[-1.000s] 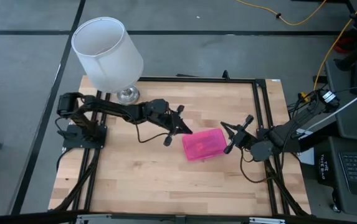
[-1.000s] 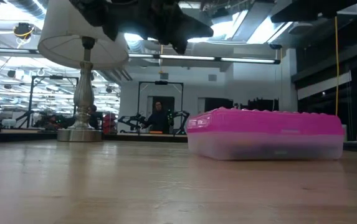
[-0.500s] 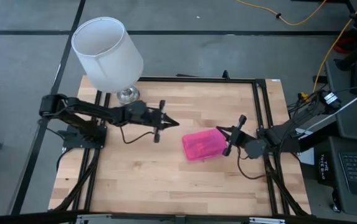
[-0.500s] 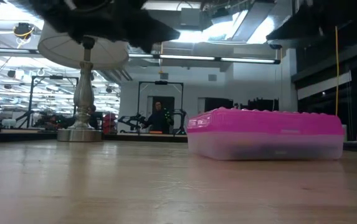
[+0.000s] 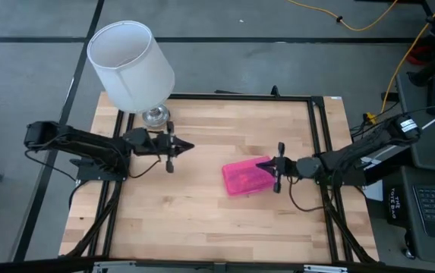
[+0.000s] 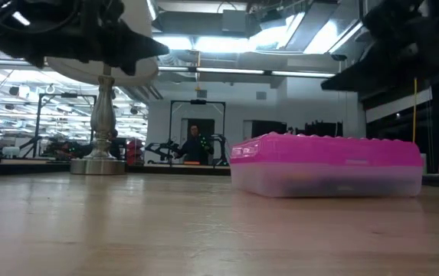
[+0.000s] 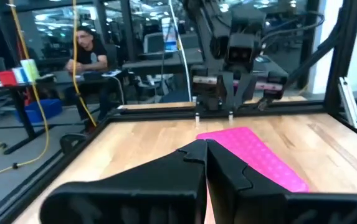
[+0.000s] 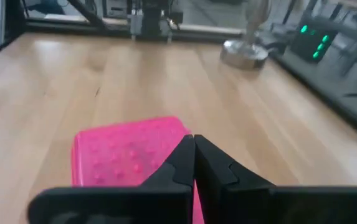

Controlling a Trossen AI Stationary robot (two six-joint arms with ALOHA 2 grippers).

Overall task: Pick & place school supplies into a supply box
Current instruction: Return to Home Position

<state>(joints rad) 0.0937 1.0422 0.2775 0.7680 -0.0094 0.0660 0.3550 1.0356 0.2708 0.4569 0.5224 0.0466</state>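
Cannot make out the school supplies: see only a dim dark smear through the clear base of the pink box (image 6: 326,180), nothing to count or name. Sits shut, bumpy pink lid on top, flat on the wooden table (image 5: 202,220), right of the middle and a little askew to the edges. At table height, lose both arms to the upper edge: dark blurred shapes only, no reading the fingers there. From above, cannot see the stem of the lamp (image 5: 130,64) at the far left corner under its white shade, only the metal foot.

On the left: stretched out roughly level from the mount at the table's left edge, with the left gripper (image 5: 189,145) just in front of the lamp's foot and well apart from the box. Clenched, fingers (image 7: 184,168) pressed tip to tip in the wrist view, gripping nothing and touching nothing.

On the right: reaching in from the right edge, with the right gripper (image 5: 260,161) over the box's right end and raised clear of the lid. Clenched too, fingers meeting at the tips in its own wrist view, empty.

Beyond the table, can pick out a person (image 7: 85,53) at a desk and yellow cables (image 5: 338,19) on the floor.
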